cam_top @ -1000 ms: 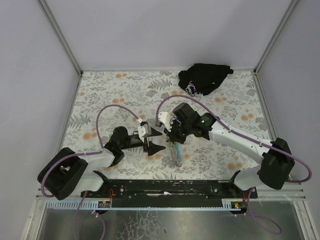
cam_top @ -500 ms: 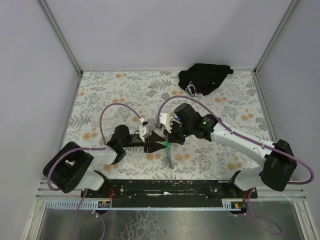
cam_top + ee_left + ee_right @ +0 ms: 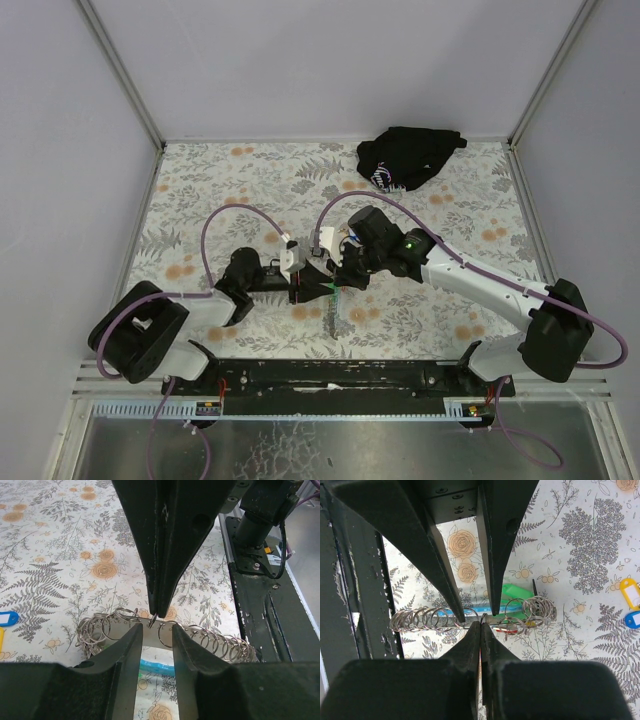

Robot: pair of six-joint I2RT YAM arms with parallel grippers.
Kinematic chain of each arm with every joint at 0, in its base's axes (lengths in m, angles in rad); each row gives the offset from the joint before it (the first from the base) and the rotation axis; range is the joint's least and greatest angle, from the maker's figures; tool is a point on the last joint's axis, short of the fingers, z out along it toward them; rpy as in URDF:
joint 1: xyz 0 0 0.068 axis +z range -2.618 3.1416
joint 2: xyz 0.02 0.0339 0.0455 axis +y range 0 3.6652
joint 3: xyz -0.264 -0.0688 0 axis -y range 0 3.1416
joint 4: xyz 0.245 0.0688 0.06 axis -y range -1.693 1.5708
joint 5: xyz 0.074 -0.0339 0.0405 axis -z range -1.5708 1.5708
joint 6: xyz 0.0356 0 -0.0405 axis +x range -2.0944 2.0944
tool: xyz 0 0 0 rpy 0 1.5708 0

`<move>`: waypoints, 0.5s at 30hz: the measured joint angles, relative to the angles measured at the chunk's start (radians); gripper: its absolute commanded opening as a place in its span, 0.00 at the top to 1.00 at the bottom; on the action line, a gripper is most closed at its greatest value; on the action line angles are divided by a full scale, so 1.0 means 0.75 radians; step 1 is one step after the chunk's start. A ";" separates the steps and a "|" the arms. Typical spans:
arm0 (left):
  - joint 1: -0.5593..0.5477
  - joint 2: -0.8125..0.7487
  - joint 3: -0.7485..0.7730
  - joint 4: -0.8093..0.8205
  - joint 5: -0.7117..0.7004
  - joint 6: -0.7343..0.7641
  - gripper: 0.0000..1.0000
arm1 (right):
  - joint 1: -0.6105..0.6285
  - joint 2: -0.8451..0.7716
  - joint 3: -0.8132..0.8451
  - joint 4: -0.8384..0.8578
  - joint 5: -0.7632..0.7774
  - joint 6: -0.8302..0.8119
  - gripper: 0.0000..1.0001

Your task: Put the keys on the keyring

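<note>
Left wrist view, right jaws clenched on half-hidden keyring (image 3: 152, 621), left jaws' grip unclear

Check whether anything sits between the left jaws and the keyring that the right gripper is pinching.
Nothing visible does. The keyring, pinched at the tip of the right gripper, sits right at the open gap of the left gripper. The row of other rings lies beside and behind it.

Two arms (image 3: 195, 308) (image 3: 480, 282), one black cloth bundle (image 3: 410, 157).
</note>
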 measured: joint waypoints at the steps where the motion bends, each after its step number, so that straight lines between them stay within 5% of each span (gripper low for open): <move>1: 0.000 0.004 0.005 0.001 0.004 -0.004 0.73 | 0.000 0.001 0.000 0.000 0.000 0.000 1.00; 15: 0.002 0.043 0.034 0.009 0.052 -0.017 1.00 | -0.001 0.013 0.000 0.000 -0.032 -0.002 1.00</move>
